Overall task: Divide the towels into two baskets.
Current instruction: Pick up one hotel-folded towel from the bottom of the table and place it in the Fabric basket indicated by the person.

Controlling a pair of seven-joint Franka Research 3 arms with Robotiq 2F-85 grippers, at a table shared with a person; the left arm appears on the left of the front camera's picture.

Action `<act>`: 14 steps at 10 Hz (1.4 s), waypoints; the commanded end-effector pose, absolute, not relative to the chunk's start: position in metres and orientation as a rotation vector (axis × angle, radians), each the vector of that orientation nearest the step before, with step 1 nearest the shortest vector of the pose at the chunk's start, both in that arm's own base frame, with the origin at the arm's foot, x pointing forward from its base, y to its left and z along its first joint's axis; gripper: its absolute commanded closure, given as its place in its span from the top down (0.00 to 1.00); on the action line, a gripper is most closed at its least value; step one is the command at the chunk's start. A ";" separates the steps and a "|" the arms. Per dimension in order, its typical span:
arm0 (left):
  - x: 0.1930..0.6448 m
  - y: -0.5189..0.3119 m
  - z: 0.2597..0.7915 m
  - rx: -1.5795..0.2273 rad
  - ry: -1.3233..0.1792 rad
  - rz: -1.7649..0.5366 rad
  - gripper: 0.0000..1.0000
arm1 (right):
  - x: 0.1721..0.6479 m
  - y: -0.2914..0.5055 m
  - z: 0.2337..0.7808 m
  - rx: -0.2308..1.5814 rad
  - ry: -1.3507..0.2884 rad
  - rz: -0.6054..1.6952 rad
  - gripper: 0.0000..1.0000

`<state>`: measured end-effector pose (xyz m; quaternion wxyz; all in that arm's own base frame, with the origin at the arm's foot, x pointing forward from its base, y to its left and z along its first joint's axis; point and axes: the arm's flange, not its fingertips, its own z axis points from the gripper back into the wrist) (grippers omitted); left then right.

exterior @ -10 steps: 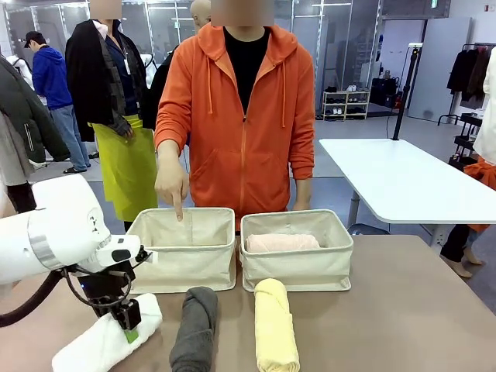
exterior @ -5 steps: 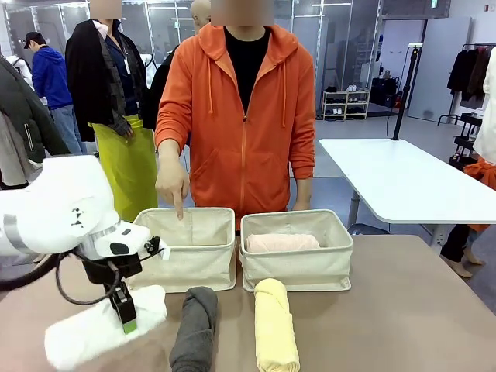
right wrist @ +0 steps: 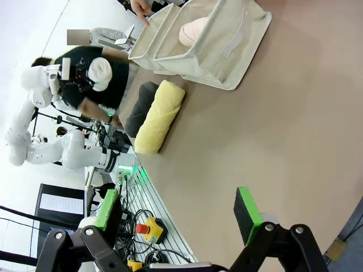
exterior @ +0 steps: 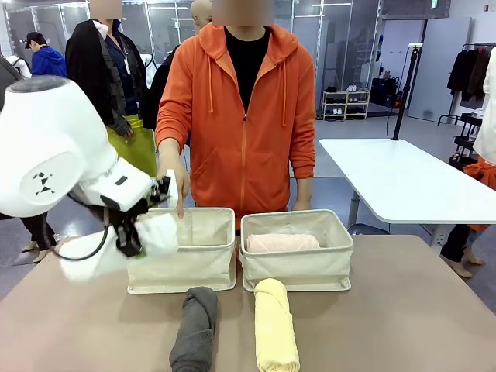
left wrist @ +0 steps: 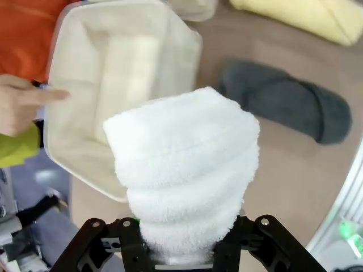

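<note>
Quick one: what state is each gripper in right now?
Left gripper: jaws shut on the white towel, held off the table.
Right gripper: jaws open, holding nothing.

On the brown table [exterior: 403,310] we find the left basket [exterior: 186,267] and the right basket [exterior: 298,267] side by side (almost touching). Nearer us lie a dark grey towel [exterior: 194,329] and a pale yellow towel [exterior: 275,325].

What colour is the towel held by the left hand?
White; the rolled towel shows best in the left wrist view.
</note>
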<state>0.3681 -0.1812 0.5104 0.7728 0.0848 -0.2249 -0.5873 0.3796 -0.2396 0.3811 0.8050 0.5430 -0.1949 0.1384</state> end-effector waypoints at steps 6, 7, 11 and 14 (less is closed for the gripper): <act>0.378 -0.186 0.516 0.196 -0.550 -1.284 0.43 | 0.379 -0.239 0.384 1.170 -0.423 0.297 1.00; 0.386 -0.191 0.510 0.194 -0.559 -1.295 0.43 | 0.379 -0.239 0.384 1.170 -0.423 0.297 1.00; 0.447 -0.230 0.519 0.413 -0.581 -1.498 0.43 | 0.379 -0.239 0.384 1.170 -0.423 0.297 1.00; 0.509 -0.232 0.489 0.415 -0.539 -1.498 0.43 | 0.379 -0.239 0.384 1.170 -0.423 0.297 1.00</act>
